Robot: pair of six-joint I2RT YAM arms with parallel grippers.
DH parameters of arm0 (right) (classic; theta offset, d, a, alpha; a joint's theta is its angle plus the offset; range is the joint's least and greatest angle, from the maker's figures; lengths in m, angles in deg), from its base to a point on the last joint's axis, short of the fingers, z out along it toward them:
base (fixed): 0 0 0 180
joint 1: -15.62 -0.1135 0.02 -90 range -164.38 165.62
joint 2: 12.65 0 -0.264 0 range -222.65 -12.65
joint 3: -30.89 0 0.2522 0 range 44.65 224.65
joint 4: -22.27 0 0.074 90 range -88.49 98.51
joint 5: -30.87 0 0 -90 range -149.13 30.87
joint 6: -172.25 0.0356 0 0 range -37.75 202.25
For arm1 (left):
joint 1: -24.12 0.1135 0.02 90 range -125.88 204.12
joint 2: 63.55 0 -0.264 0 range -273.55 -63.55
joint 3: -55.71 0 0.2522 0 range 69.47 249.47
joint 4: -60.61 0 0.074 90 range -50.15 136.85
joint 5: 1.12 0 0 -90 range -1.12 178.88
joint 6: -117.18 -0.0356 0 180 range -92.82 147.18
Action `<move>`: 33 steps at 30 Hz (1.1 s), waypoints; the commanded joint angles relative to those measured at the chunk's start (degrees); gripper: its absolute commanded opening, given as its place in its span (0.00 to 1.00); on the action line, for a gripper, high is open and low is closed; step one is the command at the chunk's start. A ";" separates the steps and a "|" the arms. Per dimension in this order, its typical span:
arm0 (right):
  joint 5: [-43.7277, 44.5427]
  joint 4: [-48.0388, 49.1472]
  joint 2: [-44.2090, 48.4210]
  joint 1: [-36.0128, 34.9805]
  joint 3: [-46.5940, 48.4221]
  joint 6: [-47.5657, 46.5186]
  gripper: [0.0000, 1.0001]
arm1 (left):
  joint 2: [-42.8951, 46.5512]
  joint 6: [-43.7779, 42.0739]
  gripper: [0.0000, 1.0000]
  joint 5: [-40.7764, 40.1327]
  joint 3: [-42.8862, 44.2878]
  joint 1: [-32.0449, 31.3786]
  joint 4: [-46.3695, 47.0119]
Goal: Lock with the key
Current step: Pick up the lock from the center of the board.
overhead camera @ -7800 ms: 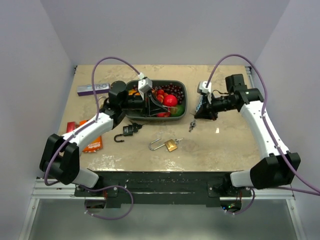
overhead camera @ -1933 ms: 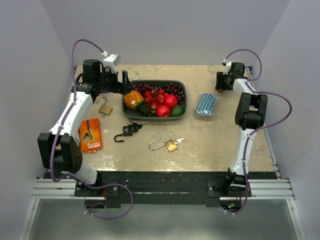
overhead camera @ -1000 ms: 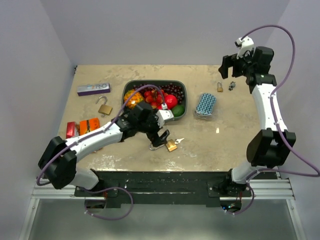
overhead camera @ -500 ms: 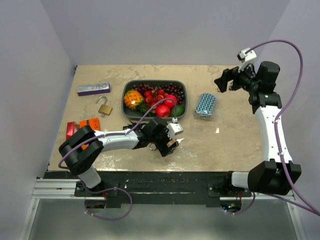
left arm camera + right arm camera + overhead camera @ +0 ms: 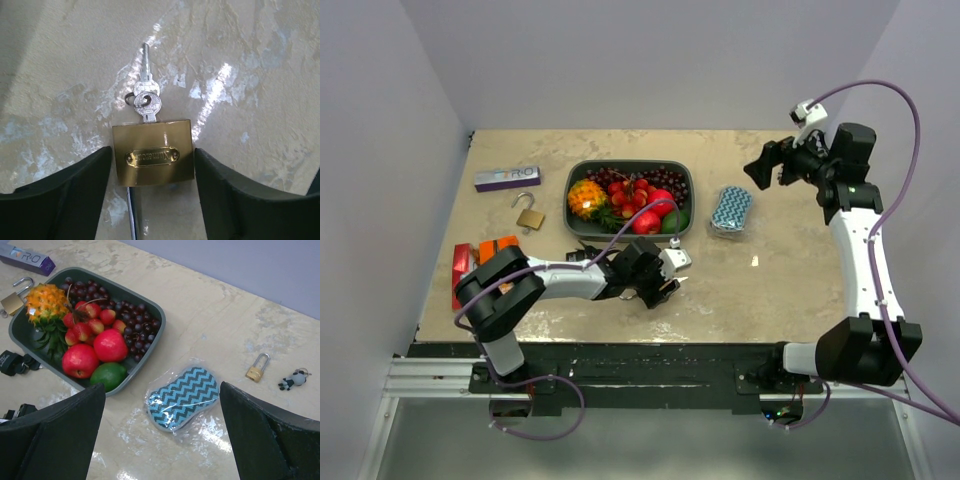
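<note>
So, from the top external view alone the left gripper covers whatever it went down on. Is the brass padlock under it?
Observer: Yes. The left wrist view shows the left gripper straddling the brass padlock, which lies flat on the table. Whether its fingers touch it is unclear.
Reviewer: Is a key in it?
Observer: One key sits in the keyhole, and a second key on its ring points away.
Reviewer: Anything hidden under the right arm?
Observer: A small padlock and a charm lie right of the zigzag pouch.
</note>
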 commanded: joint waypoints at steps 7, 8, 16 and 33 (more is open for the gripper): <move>-0.78 -4.01 -0.26 0.18 2.81 -2.59 0.99 | -5.21 -0.86 0.49 -4.90 4.02 -1.30 -5.10; -0.60 -4.19 -0.26 0.27 2.64 -2.59 0.99 | -5.39 -1.47 0.50 -6.73 4.29 -1.65 -5.10; 0.01 -4.89 -0.17 0.18 2.72 -2.76 0.99 | -7.85 -0.87 0.72 -8.34 6.66 -3.06 -13.44; -6.91 -14.99 -4.73 0.27 -0.08 1.37 0.99 | 1.01 -12.53 0.00 -17.37 9.39 -8.41 -12.33</move>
